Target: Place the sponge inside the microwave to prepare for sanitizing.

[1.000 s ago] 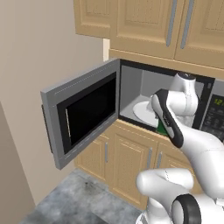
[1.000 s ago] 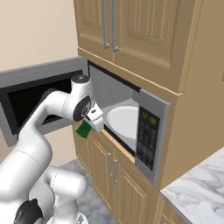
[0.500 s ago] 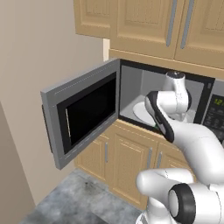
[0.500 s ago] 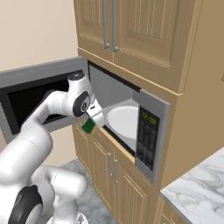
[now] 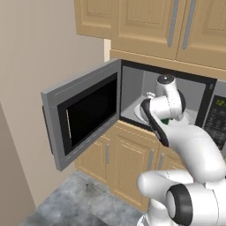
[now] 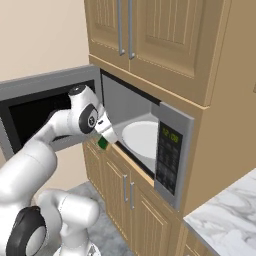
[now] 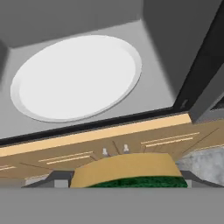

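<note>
The microwave [image 6: 170,150] stands with its door [image 5: 84,119] swung wide to the left and a white round plate [image 7: 76,76] on its floor. My gripper [image 6: 106,132] hangs just outside the opening, at the front sill, shut on the sponge [image 6: 102,144]. In the hand view the sponge [image 7: 127,168] shows its yellowish face and green edge between the finger tips, at the bottom of the picture, with the plate ahead and beyond the sill. In the left base view my own arm hides the hand in front of the cavity [image 5: 132,88].
Wooden wall cabinets [image 6: 150,40] hang directly above the microwave and base cabinets [image 5: 128,163] sit below it. The open door [image 6: 30,105] juts out on the left. A marble counter [image 6: 225,220] lies at the lower right.
The hand has risen and moved in toward the microwave's opening, carrying the sponge with it. The grip is unchanged.
</note>
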Controlling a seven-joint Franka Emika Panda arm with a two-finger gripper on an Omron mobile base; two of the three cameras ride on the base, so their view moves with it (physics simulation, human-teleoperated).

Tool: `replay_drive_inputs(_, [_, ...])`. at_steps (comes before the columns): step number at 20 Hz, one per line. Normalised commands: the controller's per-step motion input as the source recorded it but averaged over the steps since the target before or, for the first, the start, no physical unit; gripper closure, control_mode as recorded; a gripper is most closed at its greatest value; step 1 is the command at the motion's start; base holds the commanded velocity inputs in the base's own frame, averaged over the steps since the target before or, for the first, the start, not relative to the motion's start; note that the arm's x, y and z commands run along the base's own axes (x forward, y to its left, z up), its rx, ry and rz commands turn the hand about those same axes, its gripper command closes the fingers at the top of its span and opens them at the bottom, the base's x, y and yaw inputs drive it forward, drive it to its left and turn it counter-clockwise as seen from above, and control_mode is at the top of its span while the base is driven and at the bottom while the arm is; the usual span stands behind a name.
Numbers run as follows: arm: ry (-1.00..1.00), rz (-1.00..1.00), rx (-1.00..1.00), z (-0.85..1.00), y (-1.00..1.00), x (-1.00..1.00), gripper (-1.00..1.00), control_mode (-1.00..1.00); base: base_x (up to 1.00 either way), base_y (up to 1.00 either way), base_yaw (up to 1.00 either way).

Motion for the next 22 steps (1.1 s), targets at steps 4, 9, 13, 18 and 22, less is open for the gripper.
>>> replay_drive_inputs(4, [-0.2,-0.01,-0.12,0.0,-0.13,0.05,1.0,-1.0,0.0,0.0,0.0])
replay_drive_inputs(9, [-0.1,-0.01,-0.05,0.0,-0.34,0.18,1.0,-1.0,0.0,0.0,0.0])
replay_drive_inputs(13, [0.0,-0.02,0.0,0.03,-0.38,0.28,1.0,-1.0,0.0,0.0,0.0])
replay_drive_inputs(18, [-0.02,-0.02,0.0,0.02,-0.16,0.22,1.0,-1.0,0.0,0.0,0.0])
replay_drive_inputs(22, [-0.06,-0.04,0.0,0.0,-0.07,0.11,1.0,-1.0,0.0,0.0,0.0])
